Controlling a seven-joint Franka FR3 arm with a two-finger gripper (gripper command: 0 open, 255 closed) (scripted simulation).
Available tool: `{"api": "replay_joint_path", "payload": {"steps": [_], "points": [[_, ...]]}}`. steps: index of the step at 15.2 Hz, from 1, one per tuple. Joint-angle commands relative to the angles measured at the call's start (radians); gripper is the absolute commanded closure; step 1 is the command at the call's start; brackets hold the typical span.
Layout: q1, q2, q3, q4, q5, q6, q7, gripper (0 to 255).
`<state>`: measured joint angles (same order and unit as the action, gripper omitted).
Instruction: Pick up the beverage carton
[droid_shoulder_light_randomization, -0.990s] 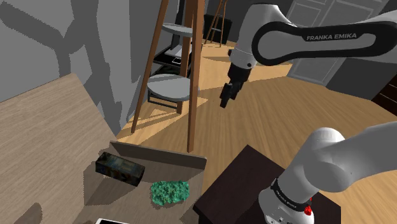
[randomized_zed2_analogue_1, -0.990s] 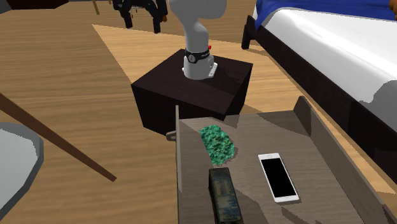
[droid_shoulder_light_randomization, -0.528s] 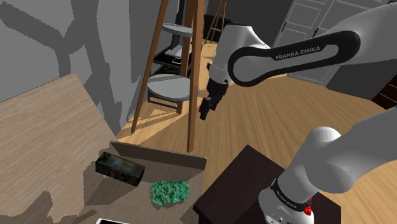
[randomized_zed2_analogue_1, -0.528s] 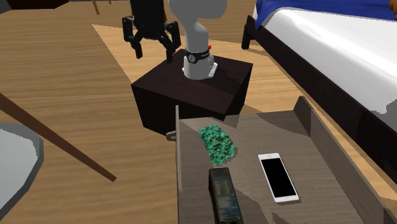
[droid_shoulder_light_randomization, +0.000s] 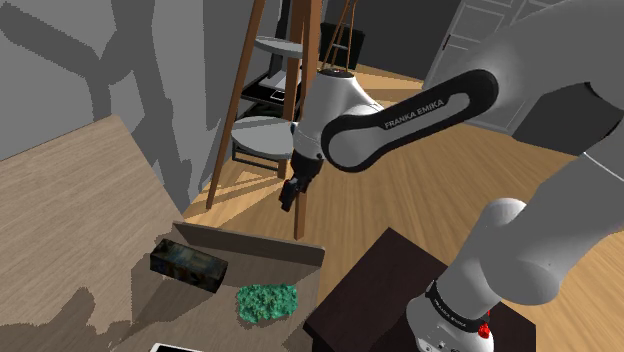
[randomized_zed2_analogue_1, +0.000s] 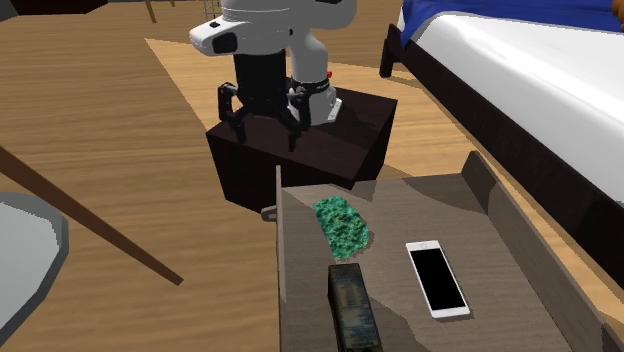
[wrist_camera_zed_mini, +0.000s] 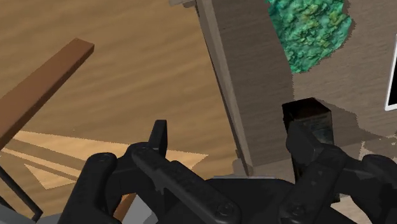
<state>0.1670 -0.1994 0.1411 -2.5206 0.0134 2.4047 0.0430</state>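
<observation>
The beverage carton (droid_shoulder_light_randomization: 188, 265) is a dark oblong box lying on its side on a brown table, close to the table's raised wall (droid_shoulder_light_randomization: 255, 245). In the second exterior view the carton (randomized_zed2_analogue_1: 353, 305) lies near the bottom edge, in front of a green crumpled lump. My black gripper (droid_shoulder_light_randomization: 290, 195) hangs open in the air, above and beside the table's corner, well clear of the carton. It hovers in front of the stand (randomized_zed2_analogue_1: 262, 130). In the wrist view the gripper (wrist_camera_zed_mini: 229, 137) has its fingers spread, and the carton (wrist_camera_zed_mini: 308, 118) shows just past one fingertip. Nothing is between the fingers.
A green crumpled lump (randomized_zed2_analogue_1: 342, 225) and a white-edged phone (randomized_zed2_analogue_1: 437, 278) lie on the table near the carton. The dark stand (randomized_zed2_analogue_1: 345, 150) is beside the table. A wooden ladder shelf (droid_shoulder_light_randomization: 300, 100) rises close to the gripper. A bed (randomized_zed2_analogue_1: 520, 70) lies behind.
The arm has swung down and toward the shoulder view's left, bringing the gripper lower and closer to the table. The fingers stayed open. Nothing on the table moved.
</observation>
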Motion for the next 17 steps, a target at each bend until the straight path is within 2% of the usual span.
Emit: {"api": "replay_joint_path", "payload": {"steps": [1, 9, 17], "points": [[0.011, 0.069, 0.019, 0.026, -0.008, 0.054, 0.015, 0], [0.066, 0.35, 0.069, 0.162, -0.106, 0.229, 0.112, 0], [0.176, 0.625, 0.048, 0.366, -0.236, 0.329, 0.216, 0]]}}
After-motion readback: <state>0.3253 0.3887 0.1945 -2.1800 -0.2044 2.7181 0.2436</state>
